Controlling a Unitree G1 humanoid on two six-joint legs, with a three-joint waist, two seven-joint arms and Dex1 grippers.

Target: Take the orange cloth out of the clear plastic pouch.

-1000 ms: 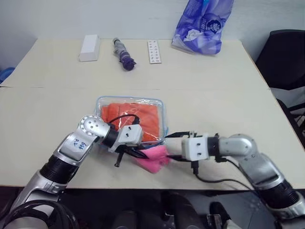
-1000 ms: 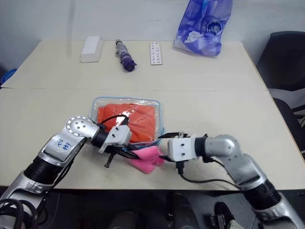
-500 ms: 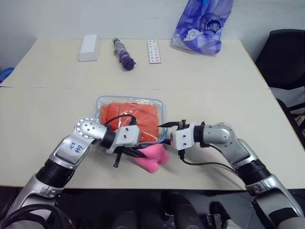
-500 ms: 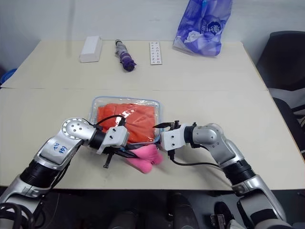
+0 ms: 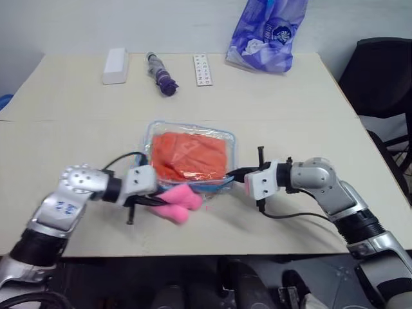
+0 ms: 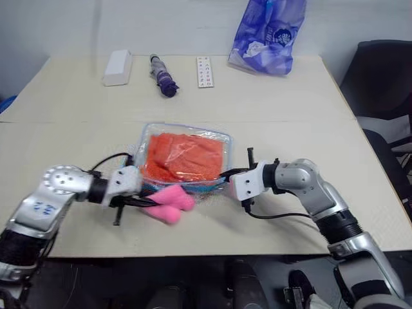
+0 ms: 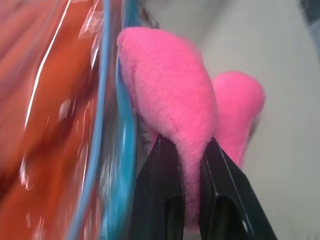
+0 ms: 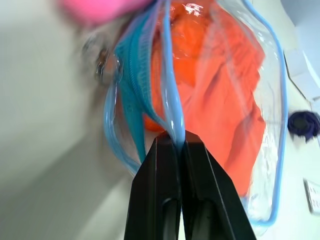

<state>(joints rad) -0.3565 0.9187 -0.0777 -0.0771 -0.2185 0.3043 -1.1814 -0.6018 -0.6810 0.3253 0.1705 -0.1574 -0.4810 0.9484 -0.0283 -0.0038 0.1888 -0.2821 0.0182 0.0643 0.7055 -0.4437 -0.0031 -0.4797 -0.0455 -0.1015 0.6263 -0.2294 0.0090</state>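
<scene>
Left eye view: the clear plastic pouch lies near the middle of the table, and every place below is given from this pouch. The orange cloth sits inside it, folded, filling most of the pouch. The left gripper is at the pouch's near left corner, its fingers pinched narrow on the pink plush toy, which lies just beside the pouch's near edge. The right gripper is at the pouch's near right corner, jaws closed tight on the blue edging there. Well beyond the pouch, along the far edge of the table, stand a white box, a purple folded umbrella, a white remote and a blue-purple printed bag. A dark chair is off to the pouch's far right, past the table.

Right eye view: the same layout, with the toy touching or nearly touching the pouch's near rim.

Left wrist view: the two black fingers squeeze a lobe of the pink toy between them. The pouch's blue edging runs right beside the toy, with orange fabric behind the clear film.

Right wrist view: the black fingers are pressed together on the pouch's blue rim. The cloth is inside the pouch, and the opened zip edge curls beside the grip.
</scene>
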